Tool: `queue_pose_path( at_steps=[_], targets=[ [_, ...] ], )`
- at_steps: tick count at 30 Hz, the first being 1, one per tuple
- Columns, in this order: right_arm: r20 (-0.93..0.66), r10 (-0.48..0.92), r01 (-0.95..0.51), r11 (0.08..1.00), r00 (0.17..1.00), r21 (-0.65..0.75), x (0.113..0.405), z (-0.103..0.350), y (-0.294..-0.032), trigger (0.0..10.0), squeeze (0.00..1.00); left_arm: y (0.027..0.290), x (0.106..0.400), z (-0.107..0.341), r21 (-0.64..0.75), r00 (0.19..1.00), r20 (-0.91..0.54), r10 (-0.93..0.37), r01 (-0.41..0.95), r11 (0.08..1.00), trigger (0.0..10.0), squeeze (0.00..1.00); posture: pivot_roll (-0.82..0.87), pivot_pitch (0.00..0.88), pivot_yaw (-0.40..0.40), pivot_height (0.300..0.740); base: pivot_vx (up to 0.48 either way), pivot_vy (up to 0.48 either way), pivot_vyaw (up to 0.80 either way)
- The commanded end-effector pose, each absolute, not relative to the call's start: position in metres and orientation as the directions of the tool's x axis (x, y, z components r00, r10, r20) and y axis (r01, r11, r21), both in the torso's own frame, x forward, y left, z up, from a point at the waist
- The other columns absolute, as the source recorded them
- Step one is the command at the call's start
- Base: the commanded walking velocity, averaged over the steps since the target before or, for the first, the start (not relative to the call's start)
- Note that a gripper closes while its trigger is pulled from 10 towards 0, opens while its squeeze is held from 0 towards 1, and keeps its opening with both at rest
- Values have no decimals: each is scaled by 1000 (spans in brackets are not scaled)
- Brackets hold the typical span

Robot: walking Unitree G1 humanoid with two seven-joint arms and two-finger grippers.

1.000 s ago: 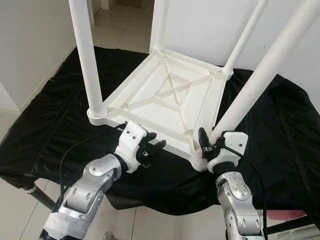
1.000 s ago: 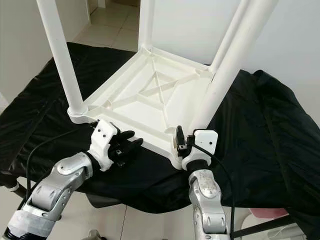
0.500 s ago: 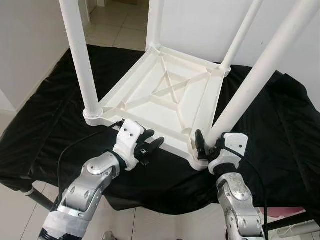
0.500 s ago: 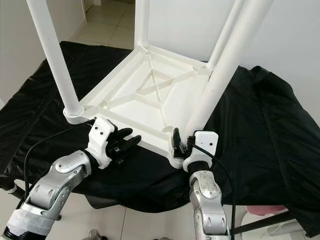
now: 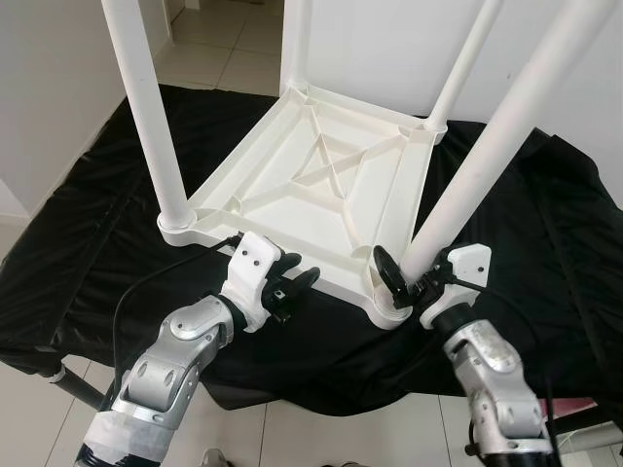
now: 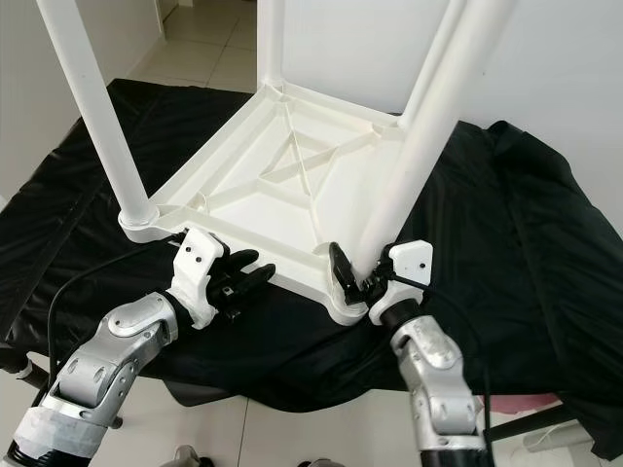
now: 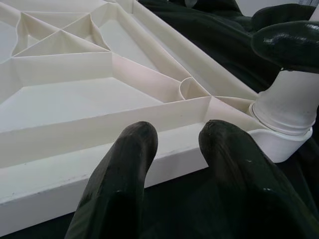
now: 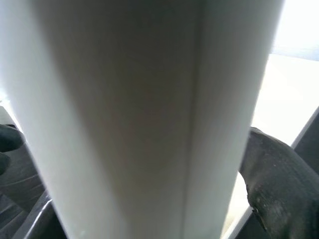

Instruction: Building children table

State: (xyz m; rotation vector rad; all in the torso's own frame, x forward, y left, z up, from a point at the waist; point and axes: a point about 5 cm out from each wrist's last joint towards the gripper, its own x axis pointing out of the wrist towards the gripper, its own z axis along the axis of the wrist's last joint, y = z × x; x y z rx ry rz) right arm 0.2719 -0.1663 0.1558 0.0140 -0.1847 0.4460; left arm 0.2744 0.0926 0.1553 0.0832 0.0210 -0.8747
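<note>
Lying upside down on a black cloth (image 5: 88,243) spread over a low stand, the white plastic table top (image 5: 321,195) shows its ribbed underside to the robot, which is the sensible way to have it while legs go in: each corner socket faces up and the weight of the slab keeps it from sliding. Four white legs rise from those corners, and the near right leg (image 5: 487,146) leans slightly, so by my reading it is the one being seated. The right gripper (image 5: 409,277) clasps this leg just above its socket, one black finger on either side of the tube; the right wrist view looks straight at the pale tube with a dark finger (image 8: 274,184) pressed against its edge. Gripping so low gives good control for pushing or twisting the leg into the corner. The left gripper (image 5: 289,287) sits at the near edge of the top, its two fingers (image 7: 124,169) a small way apart and closed on nothing, lying against or just short of the rim; I cannot tell whether they touch. That placement looks meant to brace the slab against the force applied at the corner. The near left leg (image 5: 146,107) stands upright in its socket, apparently done.
</note>
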Motion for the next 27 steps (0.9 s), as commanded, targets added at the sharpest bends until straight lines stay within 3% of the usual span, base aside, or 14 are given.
queue_pose_path(
  at_steps=[1, 6, 12, 13, 21, 24, 27],
  targets=[
    [157, 478, -481, 877, 864, -23, 275, 154, -173, 10000, 0, 87, 272, 160, 76, 602, -50, -797, 798, 598, 10000, 0, 6, 82, -65, 740, 0, 0, 0],
    [62, 636, -635, 772, 769, -44, 285, 146, -179, 10000, 0, 85, 273, 160, 78, 593, -50, -804, 805, 589, 10000, 0, 0, 76, -56, 740, 0, 0, 0],
    [40, 656, -654, 755, 754, -50, 290, 141, -178, 10000, 0, 83, 274, 160, 80, 589, -49, -807, 808, 584, 10000, 0, 0, 76, -56, 740, 0, 0, 0],
    [39, 660, -659, 751, 750, -44, 291, 140, -177, 0, 0, 83, 274, 160, 81, 588, -48, -808, 808, 583, 10000, 0, 7, 72, -62, 740, 0, 0, 0],
    [26, 584, -585, 811, 811, 20, 292, 133, -181, 0, 0, 84, 277, 161, 83, 607, -36, -794, 794, 603, 10000, 0, 13, 72, -82, 740, 0, 0, 0],
    [12, 453, -453, 891, 891, 9, 286, 131, -187, 0, 0, 83, 272, 157, 83, 599, -52, -799, 800, 594, 10000, 0, 11, 82, -88, 740, 0, 0, 0],
    [14, 407, -408, 913, 913, 16, 281, 131, -187, 0, 0, 83, 269, 155, 82, 595, -62, -801, 803, 590, 10000, 0, 13, 82, -90, 740, 0, 0, 0]
  ],
)
